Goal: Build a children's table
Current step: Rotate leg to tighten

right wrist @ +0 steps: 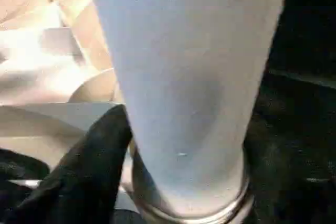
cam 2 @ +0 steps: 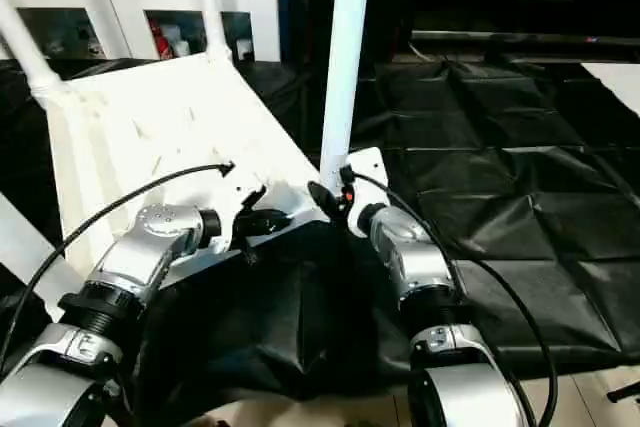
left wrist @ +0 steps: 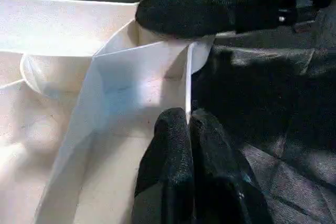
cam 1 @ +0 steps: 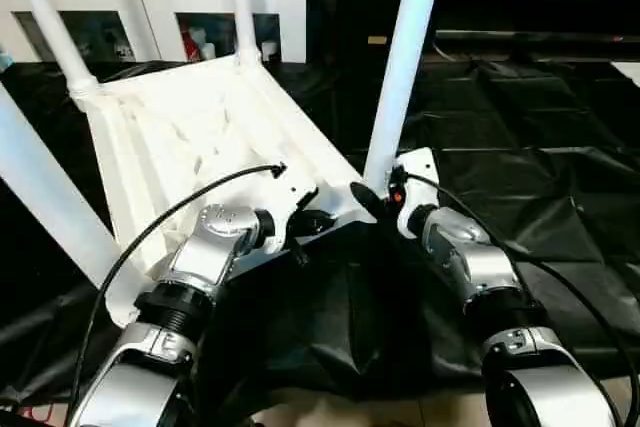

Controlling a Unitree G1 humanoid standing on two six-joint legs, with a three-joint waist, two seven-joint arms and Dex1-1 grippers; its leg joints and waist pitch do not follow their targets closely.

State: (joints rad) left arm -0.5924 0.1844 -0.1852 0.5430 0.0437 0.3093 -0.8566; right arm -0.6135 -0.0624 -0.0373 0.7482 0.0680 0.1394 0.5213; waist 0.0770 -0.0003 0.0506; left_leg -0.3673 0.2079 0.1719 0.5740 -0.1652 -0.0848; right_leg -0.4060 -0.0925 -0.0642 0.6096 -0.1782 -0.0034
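Both my claws reach forward: left gripper (left wrist: 189,124) is clenched on the table top's (cam 1: 190,137) rim, right gripper (cam 1: 375,197) touches the near leg (cam 1: 405,57).

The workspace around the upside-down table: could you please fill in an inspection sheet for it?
Surface: black sheeting, creased, covering the work table.
Job's things: white table top lying underside up, ribs showing; four white legs standing in its corner sockets, the nearest leg by the right arm.
Clutter: nothing seen.
Grippers: left end effector shut on the table top's edge; right end effector at the base of the nearest leg, a finger against it.
Cables: black cable looping over the left forearm; another along the right.
Surroundings: white glass-door cabinet behind.
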